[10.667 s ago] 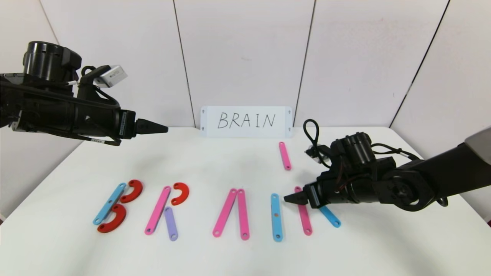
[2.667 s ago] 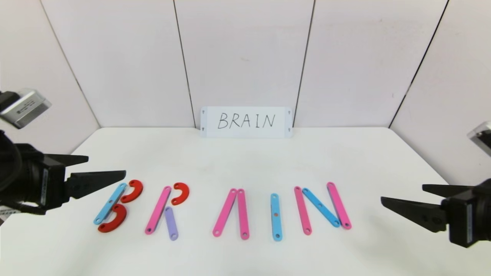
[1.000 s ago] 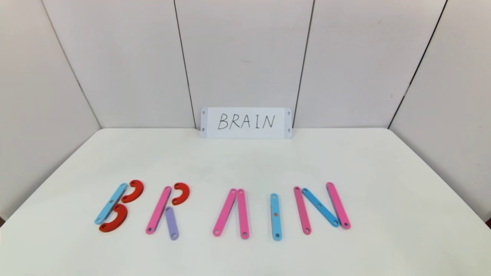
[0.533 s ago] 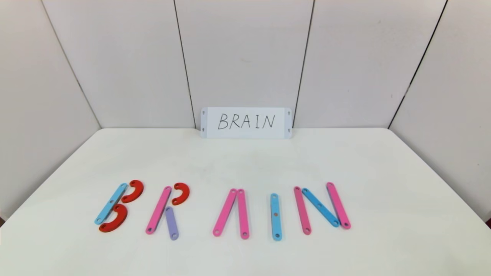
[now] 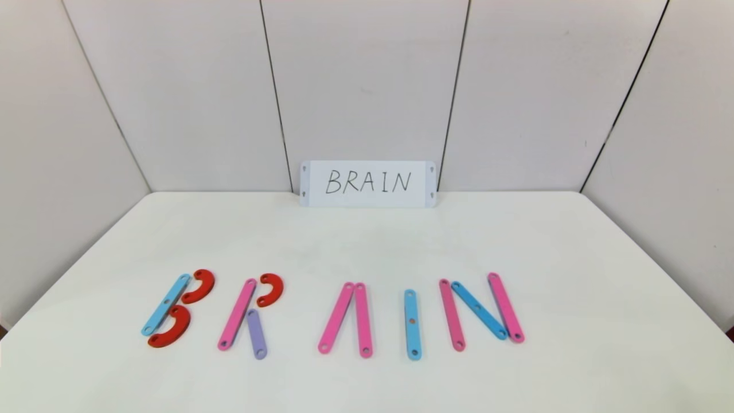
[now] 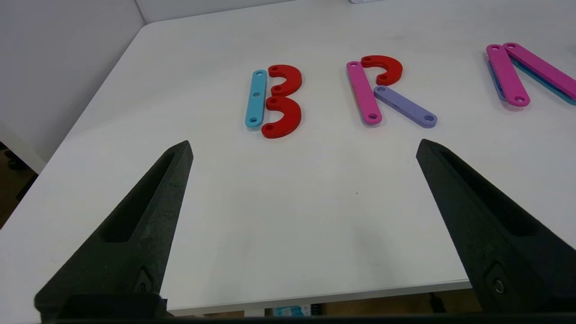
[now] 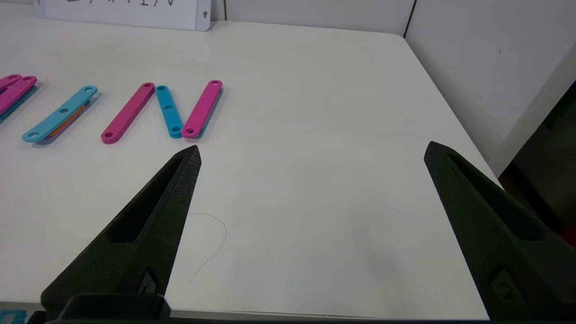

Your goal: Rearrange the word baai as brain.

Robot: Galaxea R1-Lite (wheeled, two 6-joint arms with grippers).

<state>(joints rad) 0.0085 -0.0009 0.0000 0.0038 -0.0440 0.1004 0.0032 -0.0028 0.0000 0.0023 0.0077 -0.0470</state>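
Flat pink, blue, purple and red plastic pieces spell BRAIN near the white bench's front edge. A white card at the rear edge reads "BRAIN". The left gripper and right gripper hang off the front edge, jaws released.

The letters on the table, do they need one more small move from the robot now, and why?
Probably none: stay parked. The plastic letters B, R, A, I and N already match the white card. The left gripper and the right gripper are both open, empty and back at the table's near edge.
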